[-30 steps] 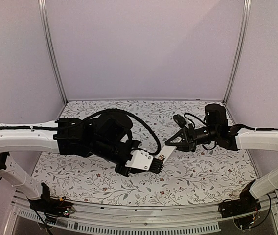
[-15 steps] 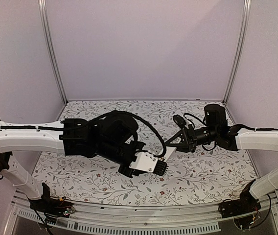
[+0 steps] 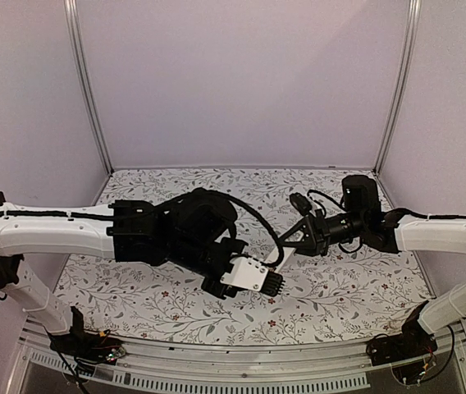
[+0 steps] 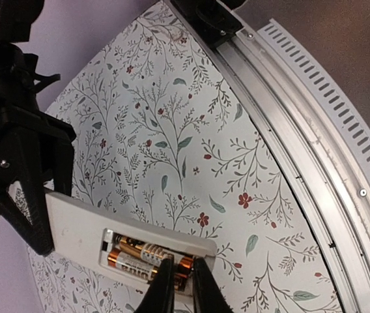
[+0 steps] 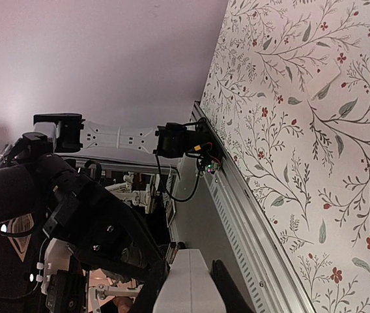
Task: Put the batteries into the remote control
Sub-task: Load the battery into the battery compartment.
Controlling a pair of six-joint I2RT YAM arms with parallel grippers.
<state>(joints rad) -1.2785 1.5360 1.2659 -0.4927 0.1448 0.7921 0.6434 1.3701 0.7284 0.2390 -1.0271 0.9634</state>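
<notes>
The remote control (image 4: 74, 218) is a white bar held in the air, back side up, with its battery compartment open. My right gripper (image 3: 292, 244) is shut on one end of it, and its black fingers (image 4: 15, 202) show in the left wrist view. Two coppery batteries (image 4: 148, 252) (image 4: 129, 265) lie side by side in the compartment. My left gripper (image 4: 182, 262) is nearly shut, pinching the coppery end of the upper battery. In the top view the left gripper (image 3: 272, 283) meets the remote (image 3: 285, 255) at mid-table. In the right wrist view the remote (image 5: 190, 283) sits between the fingers.
The floral table cover (image 3: 340, 287) lies below both arms. A metal rail (image 4: 289, 124) runs along the near edge. A pale flat rectangular piece (image 5: 326, 79) lies on the cover. White walls enclose the back and both sides.
My left gripper has moved a little right and down, closing in on the remote. The right arm and the remote have stayed almost still.
</notes>
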